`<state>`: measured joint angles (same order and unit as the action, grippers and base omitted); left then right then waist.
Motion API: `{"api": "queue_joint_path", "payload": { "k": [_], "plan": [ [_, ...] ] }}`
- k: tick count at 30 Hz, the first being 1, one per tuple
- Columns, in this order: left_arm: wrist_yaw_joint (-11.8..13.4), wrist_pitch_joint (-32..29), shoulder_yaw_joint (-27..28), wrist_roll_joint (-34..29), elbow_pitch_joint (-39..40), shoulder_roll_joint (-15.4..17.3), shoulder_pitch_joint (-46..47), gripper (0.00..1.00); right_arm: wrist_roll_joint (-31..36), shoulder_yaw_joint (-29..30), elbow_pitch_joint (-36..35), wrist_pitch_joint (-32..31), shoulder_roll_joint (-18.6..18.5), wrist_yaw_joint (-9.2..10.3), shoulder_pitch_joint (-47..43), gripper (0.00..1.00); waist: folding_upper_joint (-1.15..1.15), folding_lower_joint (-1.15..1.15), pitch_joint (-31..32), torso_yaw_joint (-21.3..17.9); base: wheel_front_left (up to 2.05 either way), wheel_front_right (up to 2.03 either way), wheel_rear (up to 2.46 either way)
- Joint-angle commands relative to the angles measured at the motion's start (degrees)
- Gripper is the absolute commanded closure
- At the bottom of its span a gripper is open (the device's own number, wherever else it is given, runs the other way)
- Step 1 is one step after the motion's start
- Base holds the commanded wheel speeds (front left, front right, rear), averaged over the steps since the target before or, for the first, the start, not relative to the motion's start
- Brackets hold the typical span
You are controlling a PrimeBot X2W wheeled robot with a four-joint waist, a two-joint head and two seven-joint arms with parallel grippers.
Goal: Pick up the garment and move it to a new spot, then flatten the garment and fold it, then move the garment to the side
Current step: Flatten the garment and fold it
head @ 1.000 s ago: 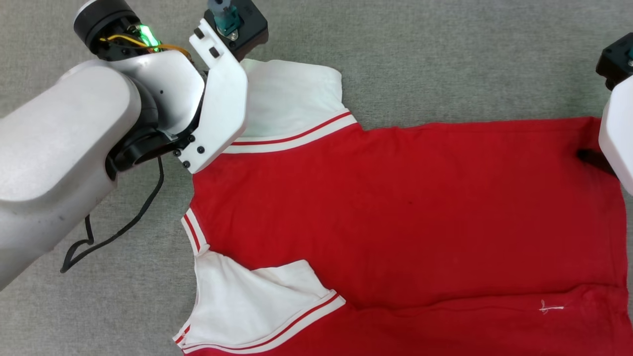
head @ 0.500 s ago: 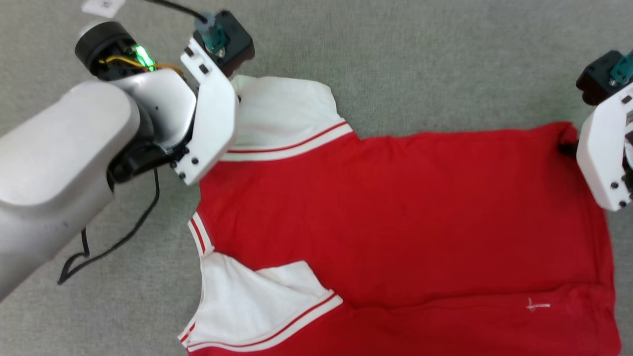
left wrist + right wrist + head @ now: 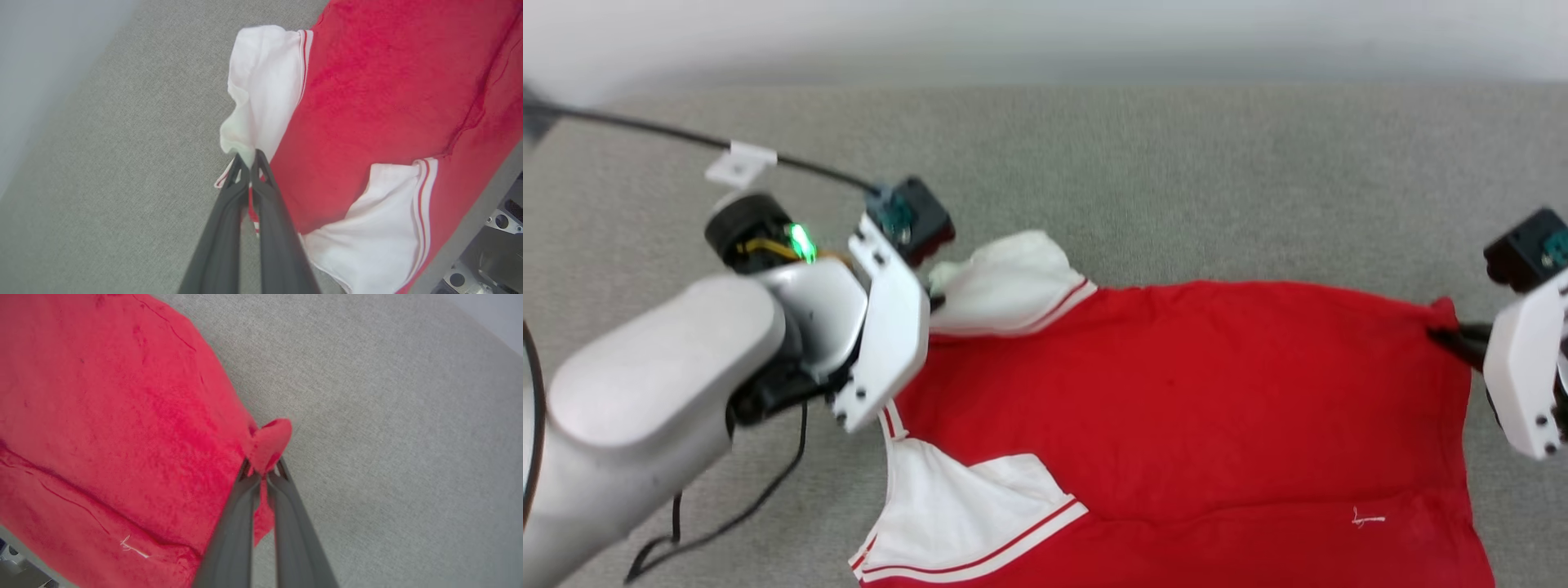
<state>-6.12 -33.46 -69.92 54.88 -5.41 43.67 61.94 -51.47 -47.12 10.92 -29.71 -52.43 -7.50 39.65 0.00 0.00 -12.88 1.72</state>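
Observation:
The garment, red with white sleeves and red-white striped trim, lies spread on the grey surface with a plain red side up. My left gripper is shut on the far white sleeve, which bunches up around its tips. The left wrist view shows this pinch at the left gripper on the sleeve's edge. My right gripper is shut on the far hem corner. In the right wrist view, a small red fold sticks out past the right gripper.
Grey fabric surface stretches beyond the garment to a pale edge or wall. A black cable with a white tag runs to my left wrist. Robot base parts show at the left wrist view's corner.
The right gripper has shut on the hem corner. Both grippers have risen, bunching the far sleeve. The head camera has tilted up.

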Motion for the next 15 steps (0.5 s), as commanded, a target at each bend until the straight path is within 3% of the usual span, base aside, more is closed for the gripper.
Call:
{"api": "queue_joint_path", "payload": {
  "k": [1,15],
  "plan": [
    [0.28,0.22,-0.27,0.20,0.81,0.57,-1.38,1.00,-0.44,0.10,-0.47,0.45,-0.72,0.03,-1.46,1.00,0.00,0.00,2.31,0.72,0.00,0.00,0.00],
    [3.74,-2.86,-2.95,0.25,11.70,7.44,-17.42,1.00,-2.00,1.40,-2.78,2.59,-4.05,0.03,-16.89,1.00,0.00,0.00,8.12,1.37,0.00,0.00,0.00]
  ]
}}
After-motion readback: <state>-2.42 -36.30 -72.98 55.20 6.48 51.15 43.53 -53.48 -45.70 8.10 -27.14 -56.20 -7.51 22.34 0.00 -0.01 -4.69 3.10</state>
